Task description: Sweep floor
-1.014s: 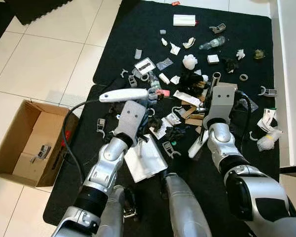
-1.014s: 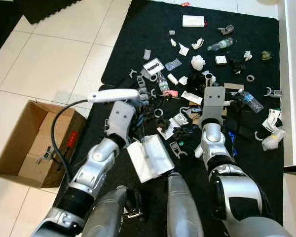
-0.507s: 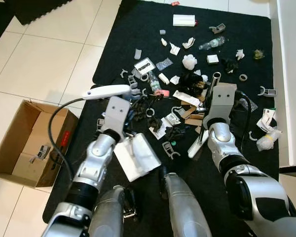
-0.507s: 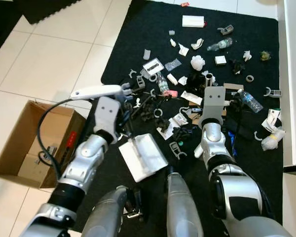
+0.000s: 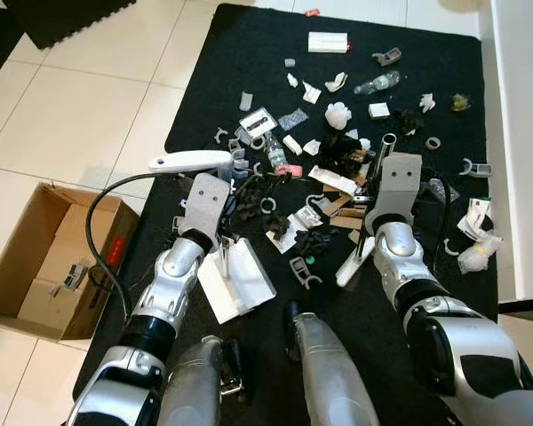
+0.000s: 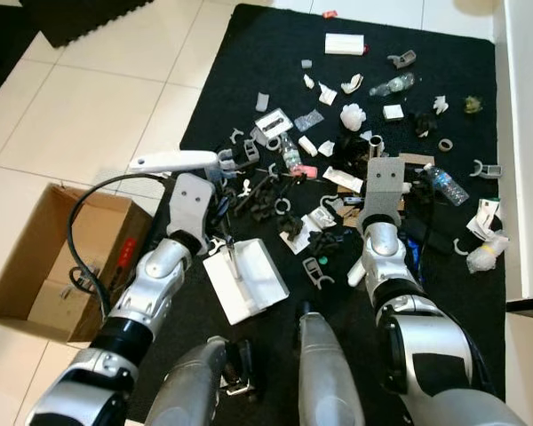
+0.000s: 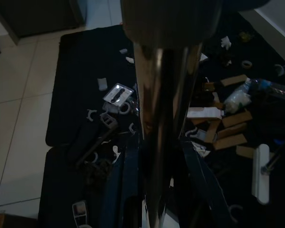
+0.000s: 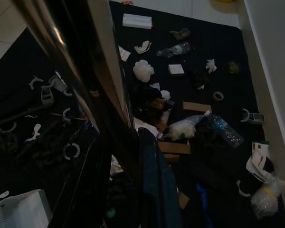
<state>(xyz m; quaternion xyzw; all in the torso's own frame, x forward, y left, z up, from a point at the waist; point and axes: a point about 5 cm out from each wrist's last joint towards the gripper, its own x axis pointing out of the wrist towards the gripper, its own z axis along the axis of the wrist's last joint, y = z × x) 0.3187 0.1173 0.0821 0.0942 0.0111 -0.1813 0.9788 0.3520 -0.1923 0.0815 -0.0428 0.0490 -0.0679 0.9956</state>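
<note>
On the black mat [image 5: 213, 53] lies scattered litter [image 5: 338, 155]: paper scraps, plastic clips, cardboard bits, a bottle [image 5: 377, 82] and a white box [image 5: 328, 42]. My left gripper [image 5: 211, 188] is shut on the metal pole [image 7: 156, 142] of a long-handled dustpan. Its white pan [image 5: 237, 280] rests on the mat at the near left of the litter, and its white grip [image 5: 191, 161] sticks out to the left. My right gripper [image 5: 393, 182] is shut on the broom pole [image 8: 85, 71]. The white broom head [image 5: 354, 264] stands on the mat at the pile's near side.
An open cardboard box [image 5: 44, 266] stands on the pale tiles left of the mat, with a small item inside. A white wall or cabinet [image 5: 524, 133] borders the mat on the right. A second dark mat [image 5: 62, 13] lies at the far left.
My left arm has drawn the dustpan to the left and a little farther from me across the mat. The right arm and broom have stayed put.
</note>
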